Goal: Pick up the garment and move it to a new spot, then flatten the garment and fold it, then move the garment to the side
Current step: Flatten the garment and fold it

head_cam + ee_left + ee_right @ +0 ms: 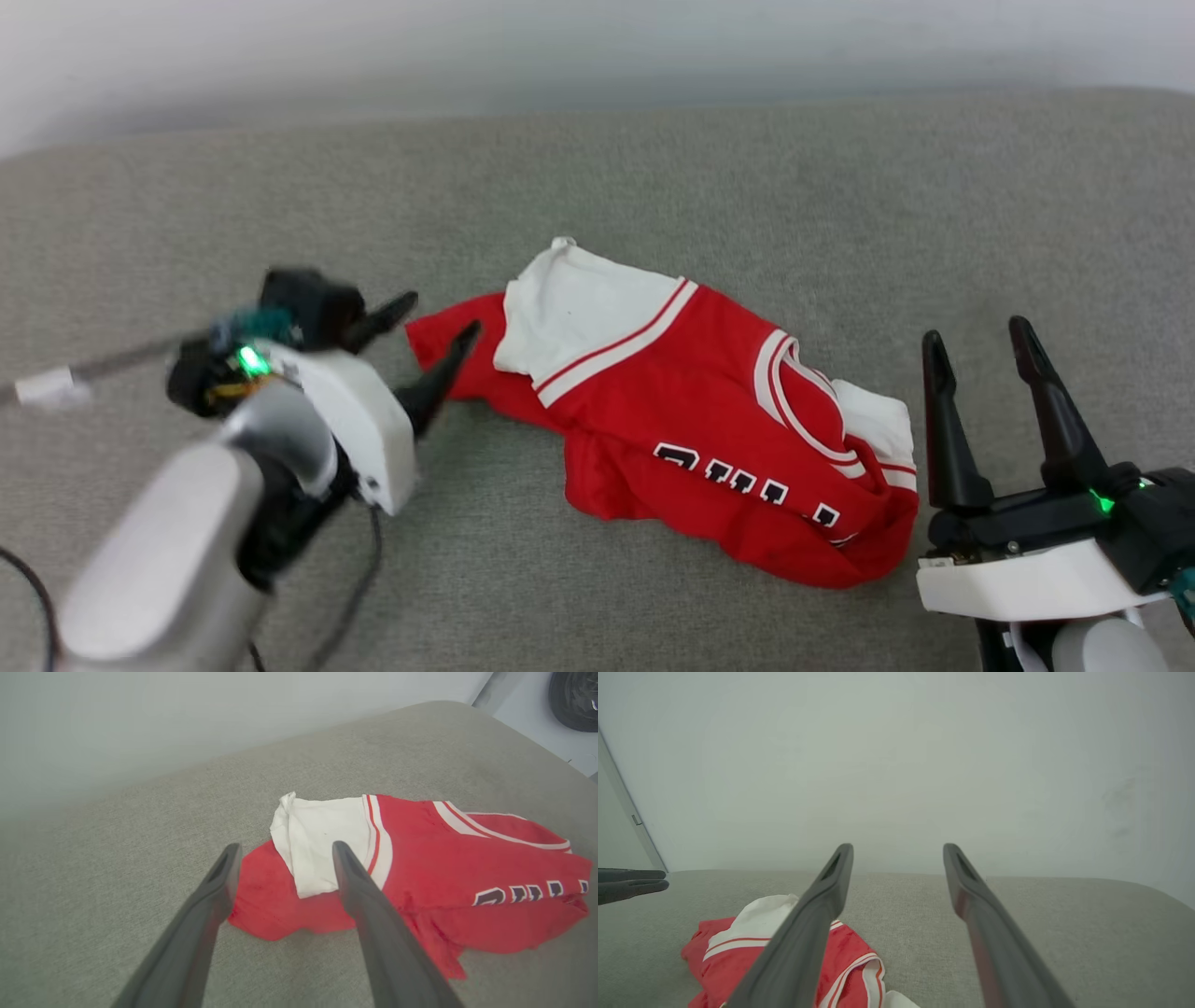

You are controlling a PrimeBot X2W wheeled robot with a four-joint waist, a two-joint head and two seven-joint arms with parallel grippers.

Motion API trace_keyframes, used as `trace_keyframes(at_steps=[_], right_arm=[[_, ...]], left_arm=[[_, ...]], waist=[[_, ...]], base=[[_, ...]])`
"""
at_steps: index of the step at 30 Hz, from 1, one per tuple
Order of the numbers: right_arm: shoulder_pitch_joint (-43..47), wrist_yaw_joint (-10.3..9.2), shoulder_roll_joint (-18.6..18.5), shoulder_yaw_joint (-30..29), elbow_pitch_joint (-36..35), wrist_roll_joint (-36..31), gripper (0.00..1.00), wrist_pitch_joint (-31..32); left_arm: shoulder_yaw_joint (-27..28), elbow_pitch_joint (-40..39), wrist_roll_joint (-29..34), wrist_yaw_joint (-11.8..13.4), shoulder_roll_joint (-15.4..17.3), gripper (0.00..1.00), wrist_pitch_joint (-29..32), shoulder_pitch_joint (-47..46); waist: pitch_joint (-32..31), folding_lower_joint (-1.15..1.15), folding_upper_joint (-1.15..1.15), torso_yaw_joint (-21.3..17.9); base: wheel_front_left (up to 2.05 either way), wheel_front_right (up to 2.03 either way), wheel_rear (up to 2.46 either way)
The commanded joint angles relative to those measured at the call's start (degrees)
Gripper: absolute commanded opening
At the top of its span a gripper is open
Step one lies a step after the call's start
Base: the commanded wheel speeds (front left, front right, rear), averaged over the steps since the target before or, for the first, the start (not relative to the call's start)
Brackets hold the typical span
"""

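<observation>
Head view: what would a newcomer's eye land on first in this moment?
The red jersey stands out first. It lies crumpled in the middle of the grey fabric surface, with one white sleeve folded over its top. Next come the two dark claws on either side of it: the left claw is open at its left end, and the right claw is open just off its right end.
</observation>
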Motion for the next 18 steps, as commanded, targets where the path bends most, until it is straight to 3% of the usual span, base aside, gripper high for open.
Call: trace_keyframes(at_steps=[1,5,8,13,18], right_arm=[[-1.03,-0.02,0.15,0.56,-0.13,0.14,1.00,-0.10],[-2.19,-0.02,0.14,0.94,-0.33,0.91,1.00,-0.10],[-3.20,-0.02,0.14,1.51,-0.24,1.31,1.00,-0.10],[-4.13,-0.02,0.14,1.34,-0.39,2.35,1.00,-0.10],[-4.87,-0.02,0.14,1.33,-0.54,2.71,1.00,-0.10]], left_arm=[[-0.87,0.44,-1.63,0.01,2.27,1.00,3.58,-3.16],[-4.59,3.27,-8.35,-0.03,6.18,1.00,16.41,-9.91],[-6.74,5.89,-8.68,-0.03,9.44,1.00,23.01,-14.36],[-8.75,9.58,-11.33,-0.05,10.61,1.00,30.78,-18.21],[-9.17,11.90,-15.04,-0.06,10.06,1.00,33.80,-19.65]], waist=[[2.39,0.00,0.00,-1.35],[4.78,0.00,0.00,-2.60],[6.45,0.00,0.00,-3.64],[9.00,0.00,0.00,-4.59],[11.19,0.00,0.00,-5.22]], base=[[0.00,0.00,0.00],[0.00,0.00,0.00],[0.00,0.00,0.00],[0.00,0.00,0.00],[0.00,0.00,0.00]])
